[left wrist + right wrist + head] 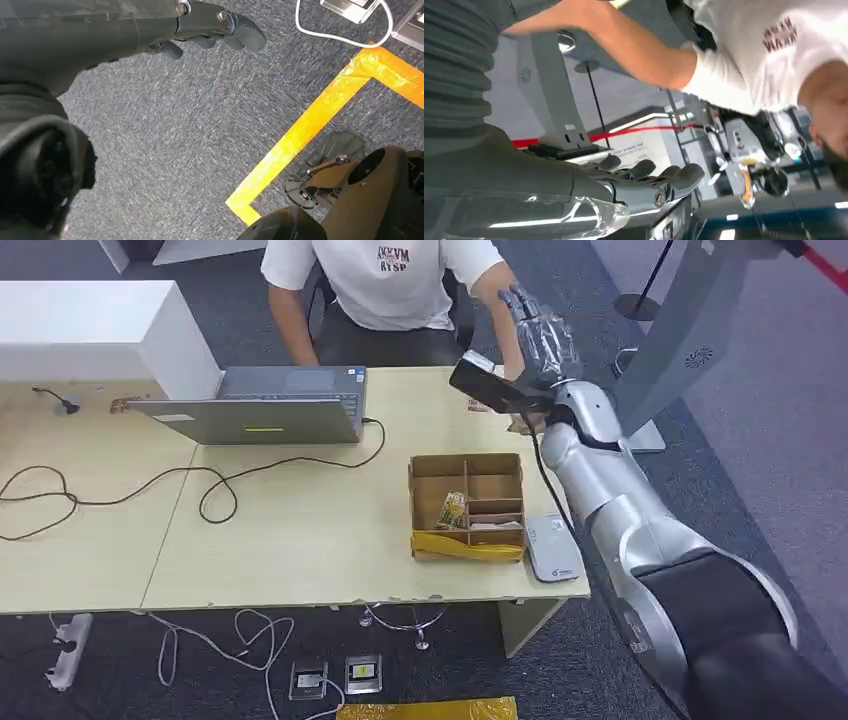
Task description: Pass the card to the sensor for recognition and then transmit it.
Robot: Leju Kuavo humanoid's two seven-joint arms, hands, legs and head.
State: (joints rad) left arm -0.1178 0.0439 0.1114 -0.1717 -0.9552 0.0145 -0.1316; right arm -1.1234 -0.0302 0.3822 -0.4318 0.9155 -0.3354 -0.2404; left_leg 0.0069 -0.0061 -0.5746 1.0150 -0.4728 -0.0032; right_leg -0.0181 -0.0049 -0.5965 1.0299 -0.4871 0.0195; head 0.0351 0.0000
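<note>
Right hand: the right hand [540, 335] is raised over the table's [300, 540] far edge, fingers spread and upright, holding nothing, beside a person in a white shirt [385, 275].
Left hand: the left hand [210, 27] hangs above grey carpet, fingers loosely extended, empty.
Card: in a left compartment of the cardboard box.
Table: cardboard box [467, 505], white sensor [553, 548] just beside it, laptop [270, 405].

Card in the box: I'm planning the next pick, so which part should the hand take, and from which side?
Probably its upper edge, coming from straight above. The card sits in a narrow compartment of the cardboard box and seems to lean against a divider, so walls block every side approach and only the top edge is free to pinch.
</note>
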